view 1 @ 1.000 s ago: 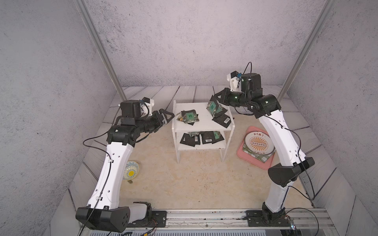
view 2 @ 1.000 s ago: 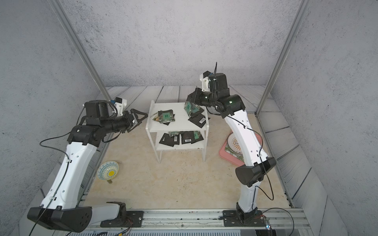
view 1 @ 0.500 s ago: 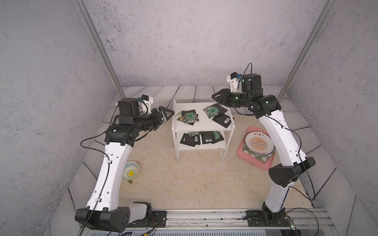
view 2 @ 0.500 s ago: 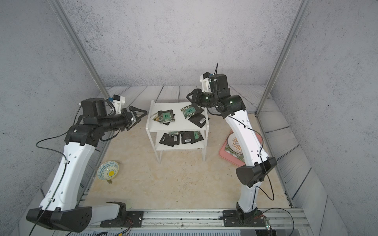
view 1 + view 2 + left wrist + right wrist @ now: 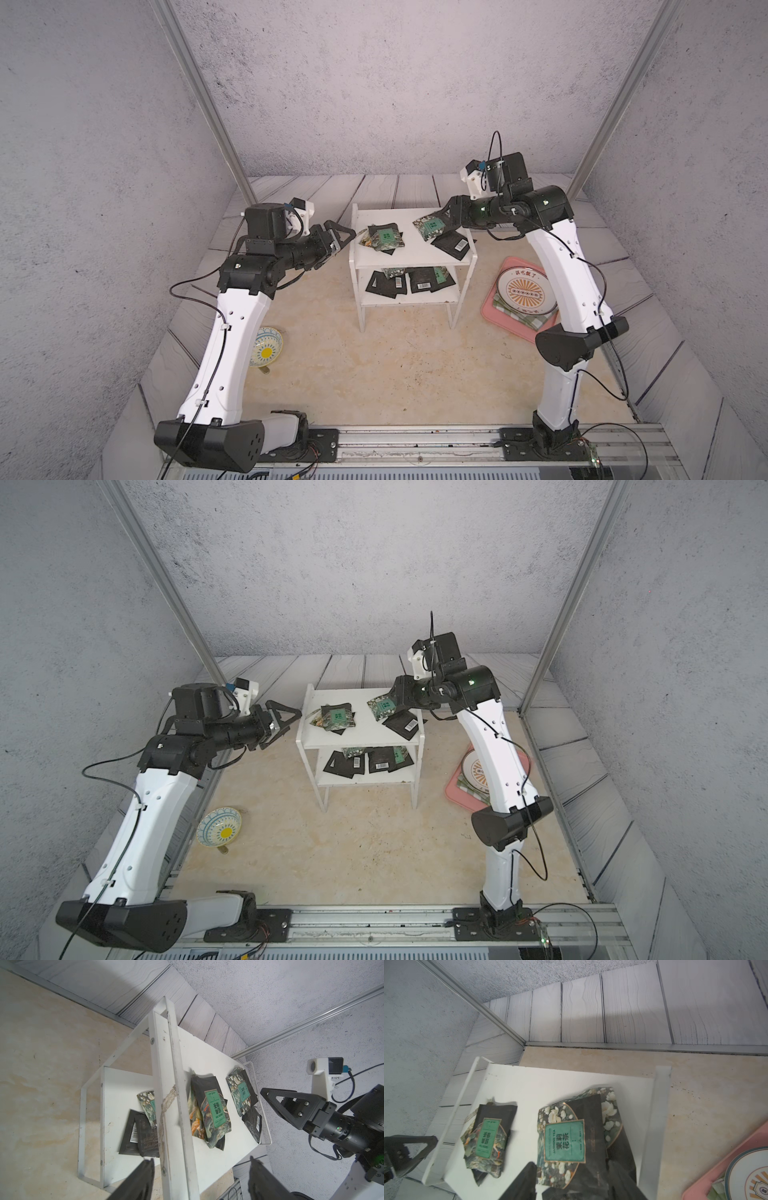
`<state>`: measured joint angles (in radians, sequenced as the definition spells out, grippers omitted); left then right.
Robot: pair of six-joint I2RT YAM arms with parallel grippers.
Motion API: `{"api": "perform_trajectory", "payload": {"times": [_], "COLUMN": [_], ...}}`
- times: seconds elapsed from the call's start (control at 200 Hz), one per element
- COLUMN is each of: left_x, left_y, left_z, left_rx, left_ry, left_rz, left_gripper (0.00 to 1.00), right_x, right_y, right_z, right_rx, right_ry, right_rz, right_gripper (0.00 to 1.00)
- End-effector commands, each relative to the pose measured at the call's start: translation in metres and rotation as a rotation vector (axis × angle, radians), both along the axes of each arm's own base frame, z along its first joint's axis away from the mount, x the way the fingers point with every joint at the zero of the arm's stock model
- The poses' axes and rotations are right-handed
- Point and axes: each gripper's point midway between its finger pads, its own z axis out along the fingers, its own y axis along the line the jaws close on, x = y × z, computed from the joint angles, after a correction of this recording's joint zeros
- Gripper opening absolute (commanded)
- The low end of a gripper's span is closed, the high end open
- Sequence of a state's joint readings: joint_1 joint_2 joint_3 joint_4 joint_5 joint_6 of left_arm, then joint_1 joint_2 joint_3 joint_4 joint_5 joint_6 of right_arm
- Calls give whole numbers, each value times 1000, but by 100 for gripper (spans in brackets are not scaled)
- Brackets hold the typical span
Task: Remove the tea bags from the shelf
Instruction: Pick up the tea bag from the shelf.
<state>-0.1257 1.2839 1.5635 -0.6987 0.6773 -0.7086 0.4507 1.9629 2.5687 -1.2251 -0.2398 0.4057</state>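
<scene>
The white two-tier shelf (image 5: 411, 251) stands mid-floor. On its top board lie tea bags: a small pile (image 5: 384, 237) at the left, a green-labelled floral sachet (image 5: 432, 226) and a black barcode sachet (image 5: 455, 245). Several more tea bags (image 5: 409, 280) lie on the lower board. My right gripper (image 5: 445, 216) hovers open over the top board's right end. In the right wrist view the floral sachet (image 5: 563, 1140) lies flat between the spread fingers (image 5: 527, 1180). My left gripper (image 5: 343, 235) is open just outside the shelf's left side panel (image 5: 166, 1093), holding nothing.
A pink tray (image 5: 494, 311) with a round plate (image 5: 525, 289) on a green checkered cloth sits on the floor right of the shelf, under my right arm. A small patterned bowl (image 5: 268, 347) lies at the left by my left arm. Grey walls close in on three sides.
My right gripper opened and let go of the green-labelled sachet, which went from upright in the jaws to flat on the top board. My left gripper stayed in place beside the shelf.
</scene>
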Motion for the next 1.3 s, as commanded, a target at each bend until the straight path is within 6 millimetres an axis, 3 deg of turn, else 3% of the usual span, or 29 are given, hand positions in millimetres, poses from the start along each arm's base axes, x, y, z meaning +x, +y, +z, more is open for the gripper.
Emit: {"api": "perform_trajectory", "payload": {"times": [0.0,0.23,0.53,0.796,1.041,1.291], "left_x": [0,1,2,2,3,3], "left_y": [-3,-3,-2,-2,-1,1], "left_z": [1,-5,-9,-11,-6,-2], "left_rx": [-10,-9,-9,-6,-9,25], "left_ry": [-12,0,8,10,-3,-11], "left_rz": [-15,-14,-6,-5,3,3], "left_gripper": [75,75,75,75,75,67], "right_x": [6,13,12,13,12,10], "right_y": [-1,0,24,31,31,34], "right_z": [-18,-28,-22,-24,-33,-38], "right_rx": [-66,-72,68,107,109,114], "right_ry": [23,39,64,91,128,148], "right_rz": [2,-12,44,50,43,56], "right_gripper": [58,59,53,44,48,45]}}
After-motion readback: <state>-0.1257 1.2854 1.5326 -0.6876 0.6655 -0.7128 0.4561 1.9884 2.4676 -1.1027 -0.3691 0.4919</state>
